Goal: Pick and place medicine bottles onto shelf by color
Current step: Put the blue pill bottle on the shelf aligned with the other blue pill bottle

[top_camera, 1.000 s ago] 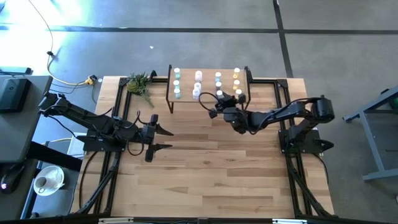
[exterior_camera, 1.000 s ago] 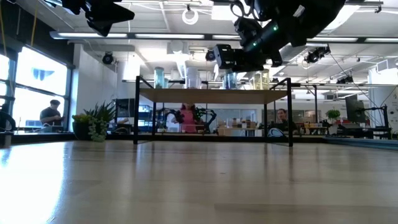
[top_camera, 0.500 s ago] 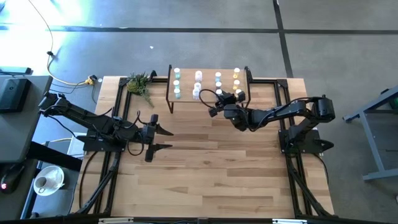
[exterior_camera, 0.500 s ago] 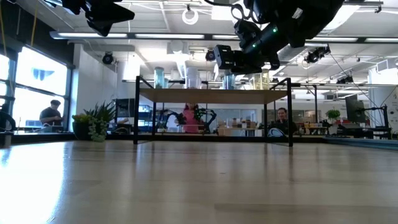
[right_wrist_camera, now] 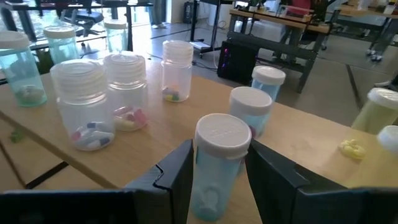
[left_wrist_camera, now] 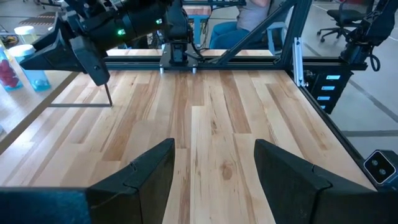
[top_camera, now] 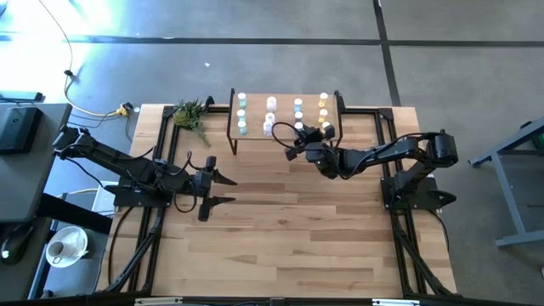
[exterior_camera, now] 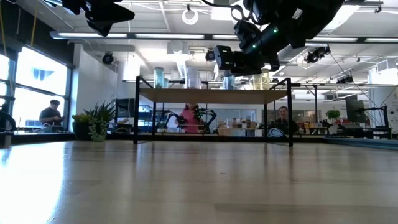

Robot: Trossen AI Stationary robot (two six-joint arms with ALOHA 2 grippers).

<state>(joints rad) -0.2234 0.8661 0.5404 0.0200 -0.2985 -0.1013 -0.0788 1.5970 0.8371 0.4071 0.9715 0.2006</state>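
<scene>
The shelf (top_camera: 255, 112) stands at the table's far edge with rows of small white-capped bottles: teal (right_wrist_camera: 18, 68), clear with pink pills (right_wrist_camera: 84, 102), light blue (right_wrist_camera: 249, 109) and yellow (right_wrist_camera: 376, 109). My right gripper (top_camera: 299, 138) is over the shelf's near edge, shut on a light blue bottle (right_wrist_camera: 217, 162) in front of the two other blue ones. My left gripper (top_camera: 228, 189) hangs open above the table's left half, with nothing between its fingers (left_wrist_camera: 149, 177). My right gripper pinches the light blue bottle's body just below its white cap (right_wrist_camera: 214, 177) between its two fingers (right_wrist_camera: 177, 174), one on each side. The fingers come nearly level from the table's near right. The bottle stands upright; whether its base rests on the shelf board cannot be told.
A small green plant (top_camera: 192, 113) sits left of the shelf. The shelf's black legs (exterior_camera: 135, 112) stand at its corners. Bare wooden tabletop (top_camera: 289, 221) stretches from the shelf to the near edge. People (exterior_camera: 50, 115) show in the room beyond the table.
</scene>
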